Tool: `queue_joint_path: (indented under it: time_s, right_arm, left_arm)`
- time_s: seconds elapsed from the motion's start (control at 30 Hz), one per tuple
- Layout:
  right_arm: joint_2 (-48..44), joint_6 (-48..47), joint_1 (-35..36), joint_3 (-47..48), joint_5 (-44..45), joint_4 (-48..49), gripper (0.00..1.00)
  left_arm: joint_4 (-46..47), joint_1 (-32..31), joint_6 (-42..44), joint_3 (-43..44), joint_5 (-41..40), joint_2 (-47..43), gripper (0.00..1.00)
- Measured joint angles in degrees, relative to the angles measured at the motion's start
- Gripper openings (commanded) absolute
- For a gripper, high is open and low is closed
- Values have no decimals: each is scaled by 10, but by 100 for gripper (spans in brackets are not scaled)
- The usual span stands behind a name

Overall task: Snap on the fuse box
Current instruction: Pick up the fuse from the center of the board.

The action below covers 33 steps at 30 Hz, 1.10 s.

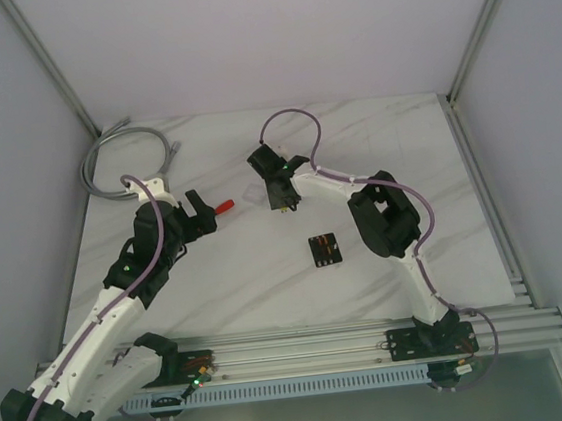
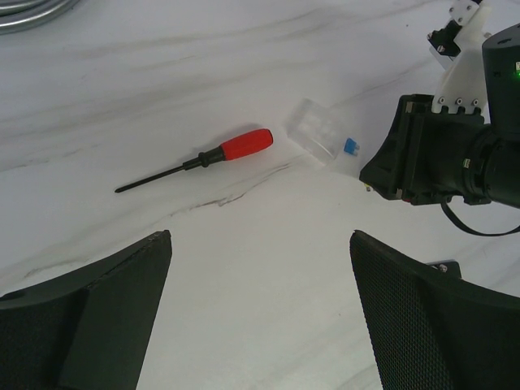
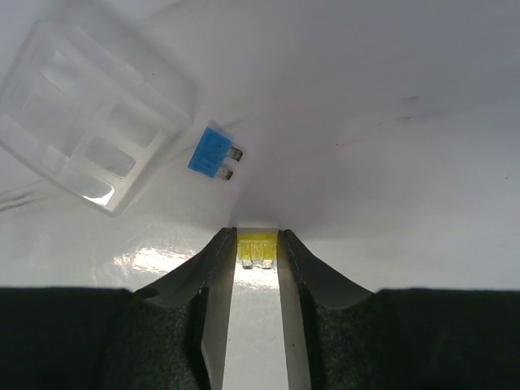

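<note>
**Fuse box flat and on its own, right gripper pinching a yellow fuse**

Your fuse box (image 1: 323,250) lies flat on the surface (image 1: 250,294), slotted face up, with nothing touching it. From above it reads as square, so there's no real long axis to call, and its edges run roughly in line with the surface's near edge. Your right gripper (image 3: 257,244) is beyond the fuse box and a bit left of it, tip down at the surface, jaws pinched narrow on a small yellow fuse (image 3: 257,252). A blue fuse (image 3: 213,153) and a clear cover (image 3: 89,122) lie just past that, farther from the fuse box. Your left gripper (image 2: 260,242) is well left of the fuse box, jaws wide and holding nothing, facing a red-handled screwdriver (image 2: 236,148).
</note>
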Motion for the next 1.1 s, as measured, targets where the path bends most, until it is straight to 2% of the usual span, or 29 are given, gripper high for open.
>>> queue_joint_path:
  time_s: [0.3, 0.57, 0.87, 1.1]
  right_arm:
    - [-9, 0, 0, -14, 0, 4, 27]
    - [-87, 8, 1, -125, -18, 3, 26]
    - [-188, 37, 11, -210, -42, 24, 27]
    - [-260, 81, 17, -230, -51, 62, 27]
  left_arm:
    - [0, 0, -8, 0, 23, 0, 100]
    - [20, 0, -26, -5, 94, 23, 100]
    - [96, 0, -85, -62, 170, 54, 95]
    - [213, -30, -153, -118, 185, 71, 89]
